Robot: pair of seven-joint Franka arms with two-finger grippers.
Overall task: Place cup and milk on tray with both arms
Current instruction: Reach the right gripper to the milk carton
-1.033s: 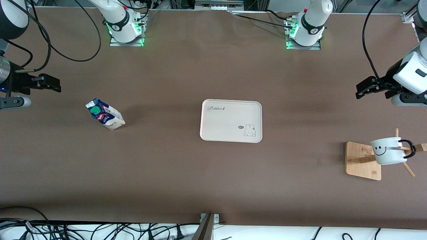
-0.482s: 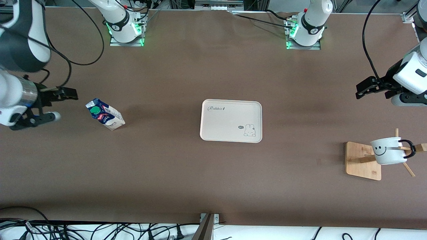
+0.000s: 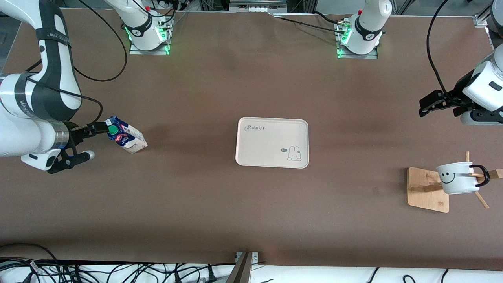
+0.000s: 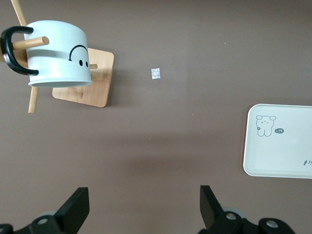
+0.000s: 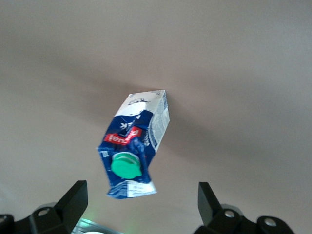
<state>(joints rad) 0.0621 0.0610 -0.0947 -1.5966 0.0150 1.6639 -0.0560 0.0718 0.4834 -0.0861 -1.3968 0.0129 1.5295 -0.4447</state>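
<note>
One cup (image 3: 458, 178), one milk (image 3: 125, 135), one tray (image 3: 272, 142)

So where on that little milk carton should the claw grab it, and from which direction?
Probably across the flat side walls of the milk, below its gable top and green cap. It stands upright on the table, so those walls give parallel faces. The open right gripper is already at its top, toward the right arm's end, so closing in from there looks simplest.

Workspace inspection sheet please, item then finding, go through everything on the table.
Surface: brown table.
Milk: standing at right arm's end.
Cup: hung on wooden rack, left arm's end.
Tray: mid-table, empty.
Clutter: small scrap near rack.
Right gripper: open, by the milk.
Left gripper: open, waits above table.
Cables: black loops by the bases and along the near edge.
Surroundings: metal frame parts and equipment past the far edge.
</note>
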